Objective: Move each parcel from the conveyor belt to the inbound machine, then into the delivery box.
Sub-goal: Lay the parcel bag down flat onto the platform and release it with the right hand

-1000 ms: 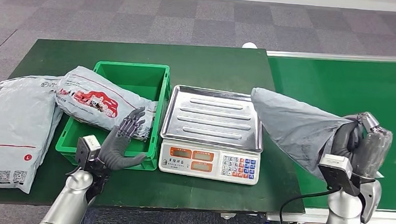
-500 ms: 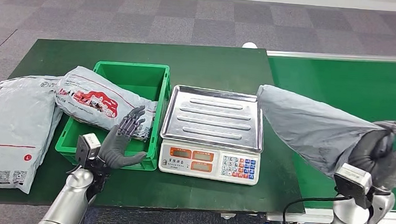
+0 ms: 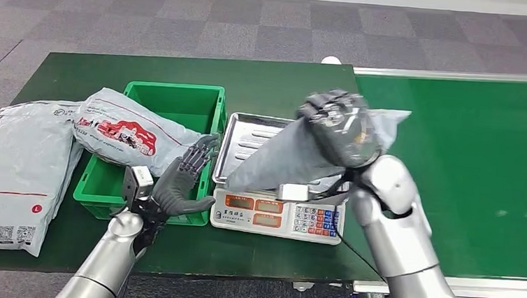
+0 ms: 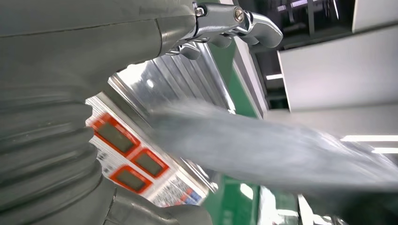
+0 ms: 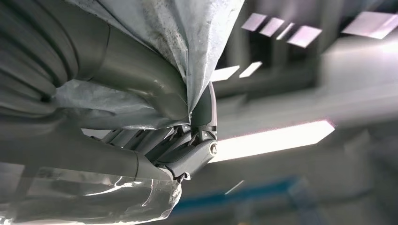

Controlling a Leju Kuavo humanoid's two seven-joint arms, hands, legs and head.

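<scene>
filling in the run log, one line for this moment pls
stage: carry to scale | right hand: grips grey parcel above scale tray | left hand: open by green crate

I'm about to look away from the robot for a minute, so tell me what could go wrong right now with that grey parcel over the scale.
1. The right hand grips the grey parcel by one end; the rest slopes down over the scale, so it might settle half off the tray.
2. The open left hand hovers beside the scale; the sagging parcel could brush it.
3. Another parcel lies over the green box rim, which may crowd the next drop.
</scene>
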